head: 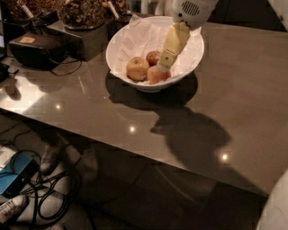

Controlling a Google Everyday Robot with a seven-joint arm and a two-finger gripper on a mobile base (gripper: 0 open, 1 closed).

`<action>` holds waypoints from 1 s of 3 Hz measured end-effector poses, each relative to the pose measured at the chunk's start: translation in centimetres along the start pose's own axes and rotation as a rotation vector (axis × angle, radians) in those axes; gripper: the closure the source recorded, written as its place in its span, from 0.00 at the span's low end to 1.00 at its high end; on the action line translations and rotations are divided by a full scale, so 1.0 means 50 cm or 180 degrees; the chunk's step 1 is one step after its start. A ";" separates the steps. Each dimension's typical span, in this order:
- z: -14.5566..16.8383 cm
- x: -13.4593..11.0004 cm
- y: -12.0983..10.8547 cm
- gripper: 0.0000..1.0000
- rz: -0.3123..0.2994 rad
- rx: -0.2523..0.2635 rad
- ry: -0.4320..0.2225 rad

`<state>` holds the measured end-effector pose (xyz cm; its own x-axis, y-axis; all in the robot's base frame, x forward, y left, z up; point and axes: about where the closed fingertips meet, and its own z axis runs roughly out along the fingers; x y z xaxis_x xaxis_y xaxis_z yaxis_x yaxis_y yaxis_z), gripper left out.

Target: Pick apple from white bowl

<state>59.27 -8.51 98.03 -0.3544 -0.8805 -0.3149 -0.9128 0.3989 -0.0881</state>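
The white bowl [113, 57], lined with crumpled white paper, stands on the grey table toward the back. Three apples lie in it: a yellowish one [137, 68] on the left, a red one [153, 56] behind, and a reddish one [156, 76] at the front right. My gripper [164, 64], cream-coloured, reaches down from the white arm head [191, 10] over the bowl. Its tip is above the front right apple and the red one. It hides part of the bowl's right inner wall.
Dark bowls of brown snacks [81, 11] stand on a dark box at the back left. A black device [38, 50] with a cord lies left of the bowl. The table's front edge runs diagonally; cables [42, 188] and a blue object [11, 179] lie on the floor below.
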 end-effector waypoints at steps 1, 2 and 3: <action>0.009 -0.016 -0.012 0.15 0.0061 -0.0024 -0.0010; 0.032 -0.026 -0.025 0.20 0.0122 -0.0068 0.0025; 0.068 -0.032 -0.044 0.20 0.0204 -0.0118 0.0108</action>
<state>62.50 -7.13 95.52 -0.4183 -0.8619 -0.2865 -0.8947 0.4454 -0.0336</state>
